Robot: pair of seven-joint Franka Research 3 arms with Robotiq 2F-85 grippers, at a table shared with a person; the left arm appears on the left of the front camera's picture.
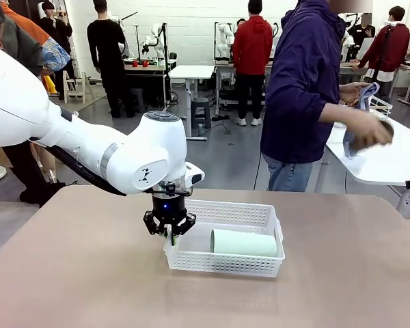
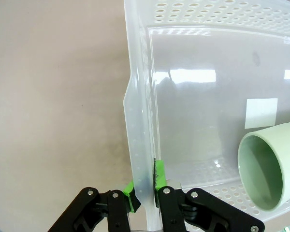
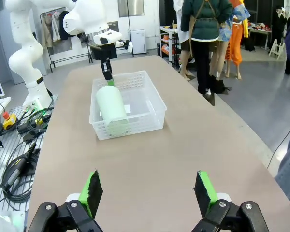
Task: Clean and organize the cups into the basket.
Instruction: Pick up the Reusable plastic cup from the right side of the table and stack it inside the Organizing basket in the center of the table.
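The white lattice basket (image 1: 222, 263) stands on the brown table. A pale mint green cup (image 1: 244, 243) lies on its side inside it, its open mouth (image 2: 261, 170) facing the left wrist camera. My left gripper (image 1: 169, 234) points down at the basket's left end, shut on the side wall (image 2: 141, 121), one pad on each face. In the right wrist view the basket (image 3: 135, 126), the cup (image 3: 111, 104) and the left gripper (image 3: 107, 73) lie ahead. My right gripper (image 3: 148, 192) is open over bare table. Across the table, a person rubs a brownish cup (image 1: 385, 128) with a blue cloth (image 1: 364, 98).
A white side table (image 1: 389, 164) stands at the far right behind my table, with a wire-rod basket (image 1: 381, 104) on it. Cables (image 3: 19, 164) lie on the ribbed metal robot mount beside the table's edge. Bare tabletop (image 1: 89, 273) surrounds the basket.
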